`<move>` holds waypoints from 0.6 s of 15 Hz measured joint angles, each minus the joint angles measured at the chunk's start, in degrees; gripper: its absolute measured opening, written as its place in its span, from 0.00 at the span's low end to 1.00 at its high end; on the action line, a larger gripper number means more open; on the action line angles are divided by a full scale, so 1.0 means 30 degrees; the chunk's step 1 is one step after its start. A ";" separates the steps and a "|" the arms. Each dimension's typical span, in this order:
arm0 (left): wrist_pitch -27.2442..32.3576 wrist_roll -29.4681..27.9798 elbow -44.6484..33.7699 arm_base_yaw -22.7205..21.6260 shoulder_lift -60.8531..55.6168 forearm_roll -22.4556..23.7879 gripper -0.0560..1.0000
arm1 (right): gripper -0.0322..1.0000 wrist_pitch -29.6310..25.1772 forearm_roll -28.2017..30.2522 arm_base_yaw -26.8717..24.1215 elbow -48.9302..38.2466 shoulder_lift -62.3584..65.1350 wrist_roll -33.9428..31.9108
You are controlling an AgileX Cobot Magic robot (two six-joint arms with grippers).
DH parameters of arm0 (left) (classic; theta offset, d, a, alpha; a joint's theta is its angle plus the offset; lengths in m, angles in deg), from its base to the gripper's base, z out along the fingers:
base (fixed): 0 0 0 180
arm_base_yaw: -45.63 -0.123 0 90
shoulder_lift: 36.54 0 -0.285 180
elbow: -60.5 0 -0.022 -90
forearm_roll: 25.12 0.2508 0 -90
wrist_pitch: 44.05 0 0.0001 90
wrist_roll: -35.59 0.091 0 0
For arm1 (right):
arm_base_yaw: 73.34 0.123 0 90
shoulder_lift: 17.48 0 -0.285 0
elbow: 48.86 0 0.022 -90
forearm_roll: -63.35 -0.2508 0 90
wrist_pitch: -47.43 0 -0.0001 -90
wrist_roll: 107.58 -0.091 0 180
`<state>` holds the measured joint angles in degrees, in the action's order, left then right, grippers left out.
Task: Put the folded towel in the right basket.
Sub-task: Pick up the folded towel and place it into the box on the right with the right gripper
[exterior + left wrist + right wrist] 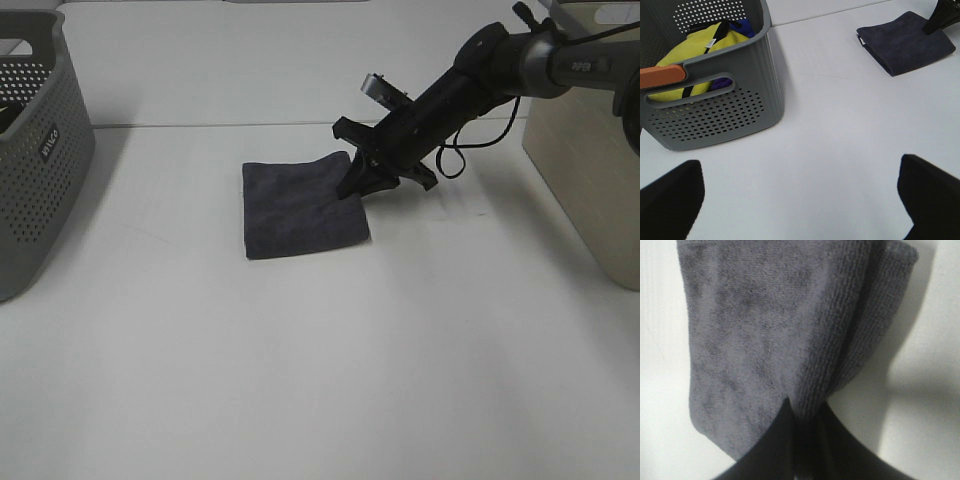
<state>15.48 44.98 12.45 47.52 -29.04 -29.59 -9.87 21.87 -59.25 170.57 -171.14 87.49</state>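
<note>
The folded dark grey towel (300, 208) lies on the white table at the middle. My right gripper (358, 185) is shut on the towel's right edge, and the cloth there is lifted and bunched between the fingers, as the right wrist view (805, 410) shows. The towel also shows in the left wrist view (905, 42). The right basket (590, 170) is beige and stands at the right edge. My left gripper (800, 200) is open and empty above bare table beside the grey basket (715, 95).
The grey perforated basket (35, 150) stands at the far left; it holds yellow and blue cloth (695, 45). A black cable (455, 160) hangs from the right arm.
</note>
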 joint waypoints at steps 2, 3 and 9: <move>0.0000 0.0000 0.0000 0.0000 0.0000 0.0000 0.99 | 0.07 -0.0439 0.0630 0.0000 0.0172 0.1241 0.0019; 0.0000 0.0000 0.0000 0.0000 0.0000 0.0000 0.99 | 0.07 -0.0707 0.1031 0.0000 0.0210 0.2063 0.0019; 0.0000 0.0000 0.0000 0.0000 0.0000 0.0000 0.99 | 0.07 -0.1165 0.6952 0.0019 0.0229 0.7697 -0.1642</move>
<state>15.48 44.98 12.45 47.52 -29.04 -29.59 -13.36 42.72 -59.19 171.26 -148.05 82.56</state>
